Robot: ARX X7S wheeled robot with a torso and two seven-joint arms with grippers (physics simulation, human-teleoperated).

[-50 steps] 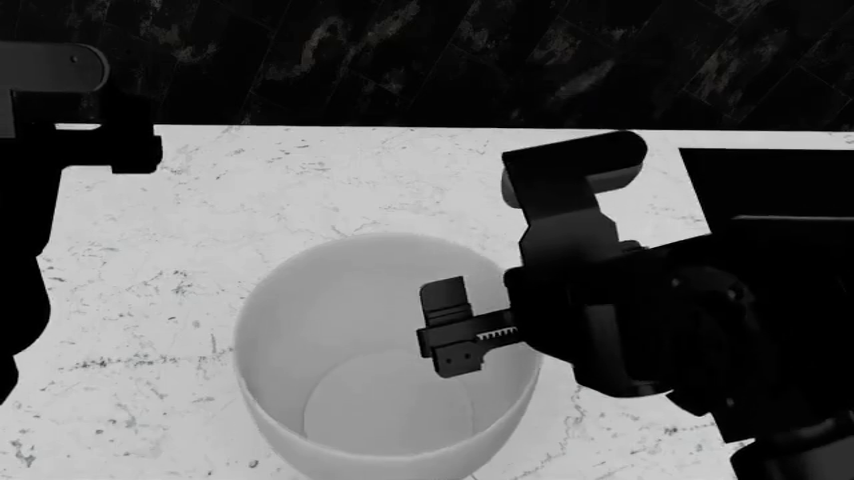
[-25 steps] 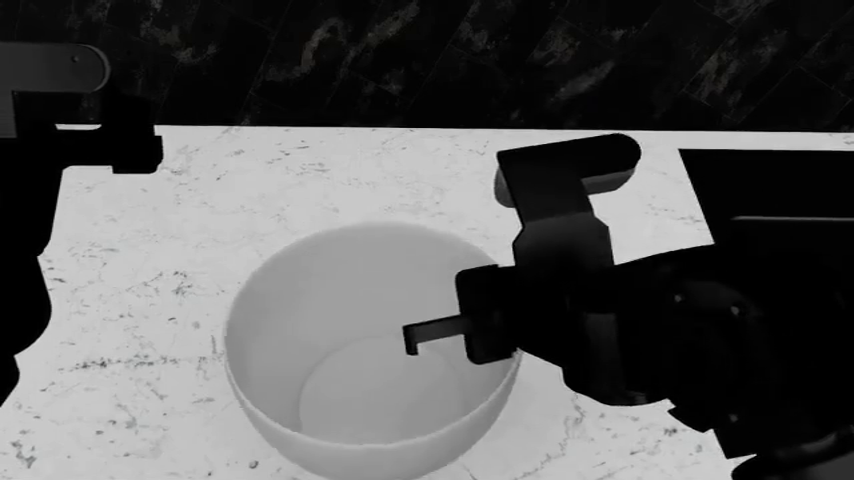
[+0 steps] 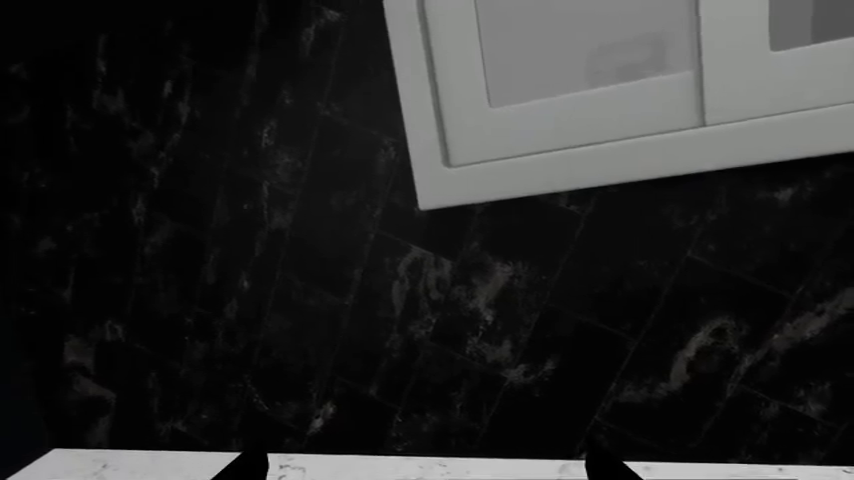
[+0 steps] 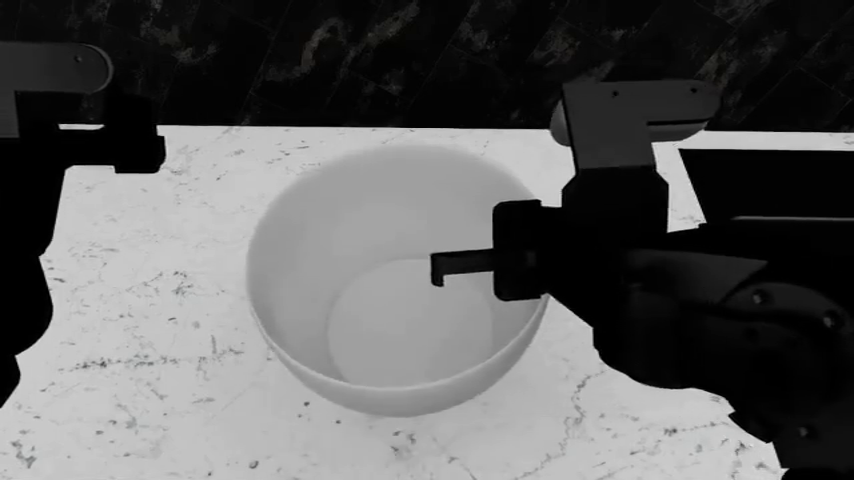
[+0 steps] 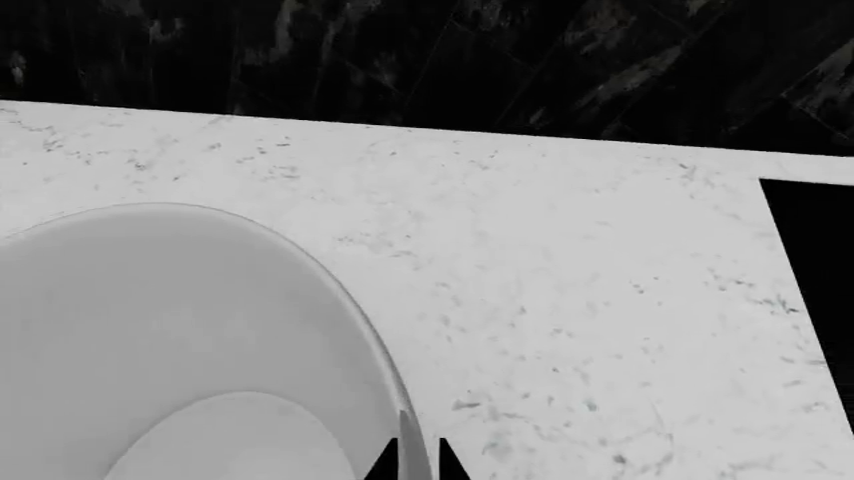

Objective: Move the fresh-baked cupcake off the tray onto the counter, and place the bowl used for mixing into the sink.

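Note:
The white bowl (image 4: 387, 260) appears raised off the marble counter (image 4: 147, 300) and tilted, its opening facing me. My right gripper (image 4: 523, 262) is shut on the bowl's right rim, one finger inside the wall and one outside. In the right wrist view the two fingertips pinch the thin rim of the bowl (image 5: 160, 330), with my right gripper (image 5: 415, 465) at that spot. The black sink (image 4: 774, 185) lies to the right, partly behind my right arm. My left gripper (image 3: 416, 468) is open and faces the dark wall. The cupcake and the tray are out of view.
A dark marbled wall (image 4: 400, 60) runs behind the counter. A white wall cabinet (image 3: 601, 100) hangs above it. My left arm (image 4: 67, 130) stands over the counter's left edge. The sink's dark edge (image 5: 814, 260) shows beyond the bowl in the right wrist view.
The right gripper turned and closed on the bowl's rim. Bowl and gripper have since moved up, toward the wall and slightly right. The left arm stayed still.

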